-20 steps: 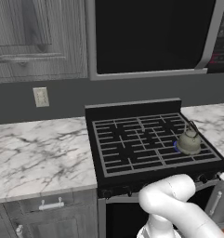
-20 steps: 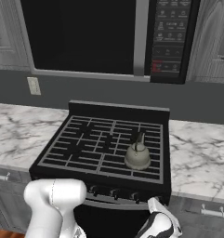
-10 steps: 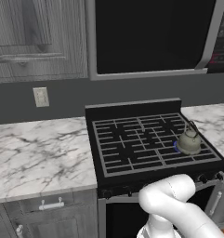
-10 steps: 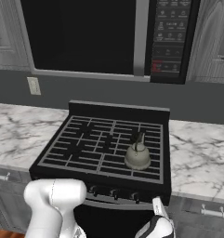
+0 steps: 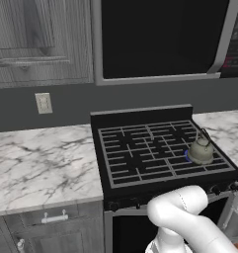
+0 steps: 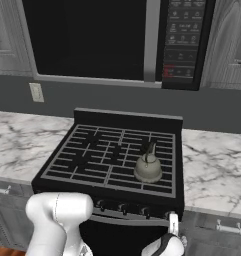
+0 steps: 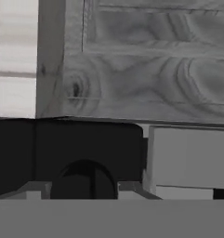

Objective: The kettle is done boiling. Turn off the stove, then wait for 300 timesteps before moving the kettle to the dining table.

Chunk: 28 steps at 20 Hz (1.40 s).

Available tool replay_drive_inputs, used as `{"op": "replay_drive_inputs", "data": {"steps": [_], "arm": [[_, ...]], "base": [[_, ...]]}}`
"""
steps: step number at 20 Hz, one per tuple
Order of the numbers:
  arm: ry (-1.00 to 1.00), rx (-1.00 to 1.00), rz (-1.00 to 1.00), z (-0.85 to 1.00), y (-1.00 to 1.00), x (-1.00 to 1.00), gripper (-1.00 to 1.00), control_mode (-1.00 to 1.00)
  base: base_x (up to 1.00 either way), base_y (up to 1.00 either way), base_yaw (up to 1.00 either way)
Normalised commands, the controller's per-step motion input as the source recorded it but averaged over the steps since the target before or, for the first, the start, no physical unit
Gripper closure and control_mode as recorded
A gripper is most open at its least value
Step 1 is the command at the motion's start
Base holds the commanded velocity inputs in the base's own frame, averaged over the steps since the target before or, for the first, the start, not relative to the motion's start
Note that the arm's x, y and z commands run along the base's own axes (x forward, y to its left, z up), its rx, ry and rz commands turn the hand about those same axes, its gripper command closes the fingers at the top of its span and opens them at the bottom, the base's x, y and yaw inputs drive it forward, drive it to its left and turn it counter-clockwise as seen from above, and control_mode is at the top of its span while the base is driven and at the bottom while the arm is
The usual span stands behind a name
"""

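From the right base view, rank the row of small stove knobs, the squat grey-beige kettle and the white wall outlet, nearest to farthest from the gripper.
1. Row of small front knobs, on the black stove's front panel just above the gripper.
2. Squat grey-beige kettle, on the grate's right side.
3. White wall outlet, far left on the dark backsplash.

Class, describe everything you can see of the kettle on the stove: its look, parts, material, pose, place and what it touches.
The kettle is small, squat and rounded, in dull grey-beige metal, with a thin dark handle arching over its top. It stands upright on the grey grates of the black stove, on the front right burner, near the knob row. A hint of blue shows at its base in the left base view. Only the grate touches it.
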Motion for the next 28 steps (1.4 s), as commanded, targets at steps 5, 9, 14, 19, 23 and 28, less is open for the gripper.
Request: {"op": "replay_drive_inputs", "data": {"steps": [5,9,14,19,23,28], "arm": [[0.00,0.38,-0.08,-0.18,0.00,0.00,1.00,-1.00],[0.00,0.39,-0.08,-0.19,0.00,0.00,1.00,-1.00],[0.01,0.40,-0.08,-0.22,0.00,-0.02,1.00,-1.00],[0.00,0.41,-0.08,-0.25,0.00,-0.07,1.00,-1.00],[0.00,0.42,-0.08,-0.26,0.00,-0.09,1.00,-1.00],[0.00,0.41,-0.10,-0.30,-0.06,-0.12,1.00,-1.00]], "base": [[0.00,0.00,0.00],[0.00,0.00,0.00],[0.00,0.00,0.00],[0.00,0.00,0.00],[0.00,0.00,0.00],[0.00,0.00,0.00]]}}
